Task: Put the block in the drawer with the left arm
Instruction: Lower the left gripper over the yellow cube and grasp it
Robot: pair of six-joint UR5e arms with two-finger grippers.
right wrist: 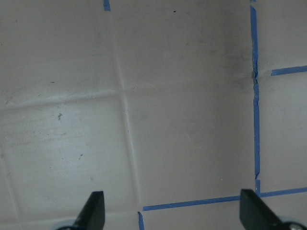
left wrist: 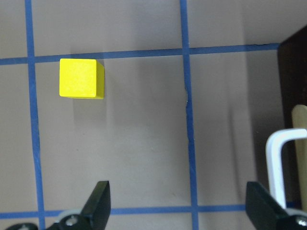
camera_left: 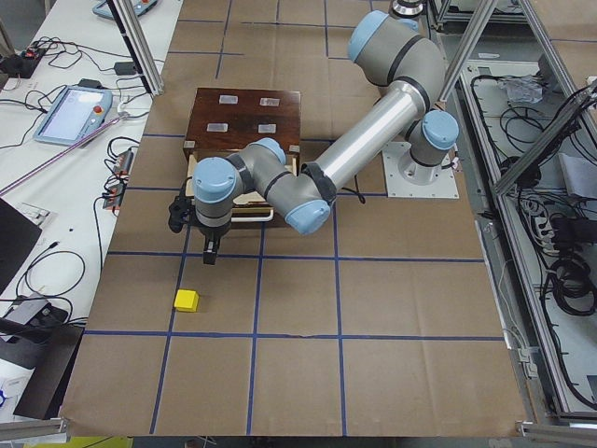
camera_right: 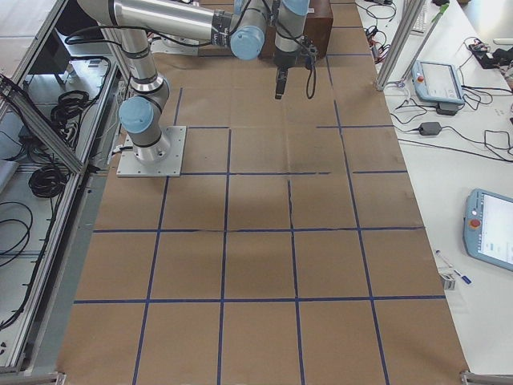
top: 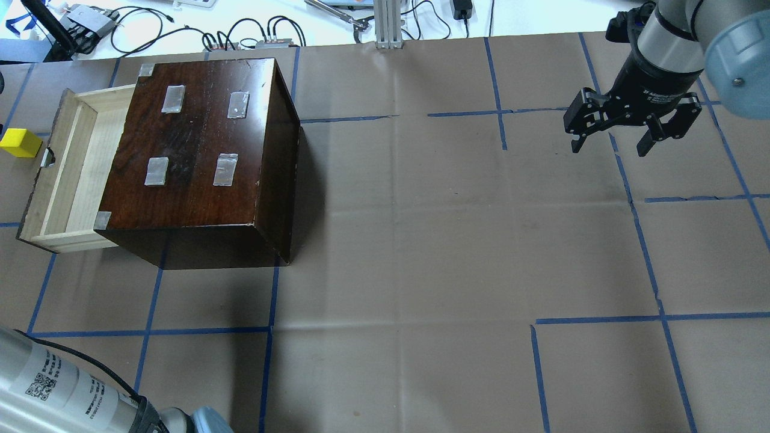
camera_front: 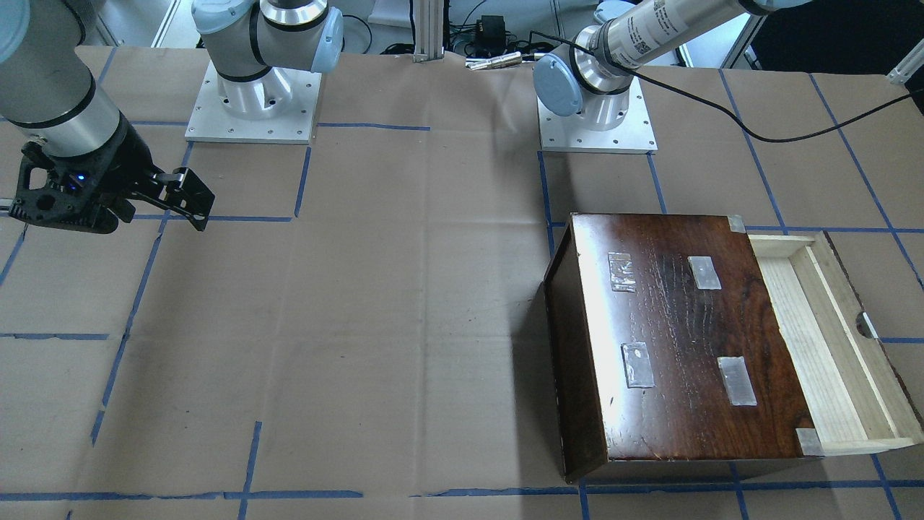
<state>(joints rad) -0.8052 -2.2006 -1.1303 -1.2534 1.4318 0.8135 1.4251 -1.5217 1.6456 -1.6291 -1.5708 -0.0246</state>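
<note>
two black fingertips of the left gripper (left wrist: 180, 211) stand wide apart at the bottom edge of the left wrist view, with nothing between them. beyond them, in the upper left of that view, the block (left wrist: 80, 78) sits flat on the brown paper (left wrist: 144, 143), just under a blue tape line (left wrist: 139, 53). it is not yet grasped, so the step in hand looks like the approach. the next move calls for shifting the gripper over the block, lowering around it and closing.

at the right edge of the same view a white handle (left wrist: 277, 163) and the dark front of the drawer (top: 72, 162) lie close by. that front is the likeliest thing to clip on the way back. the drawer stands pulled out at the left of the overhead view, its pale floor bare, the block near it outside the front. behind it is the box (top: 204, 144), its top dotted with tape patches (top: 173, 98).

farthest off, in the upper right of the overhead view, the right gripper (top: 609, 147) hangs wide and empty, well apart from the job.
</note>
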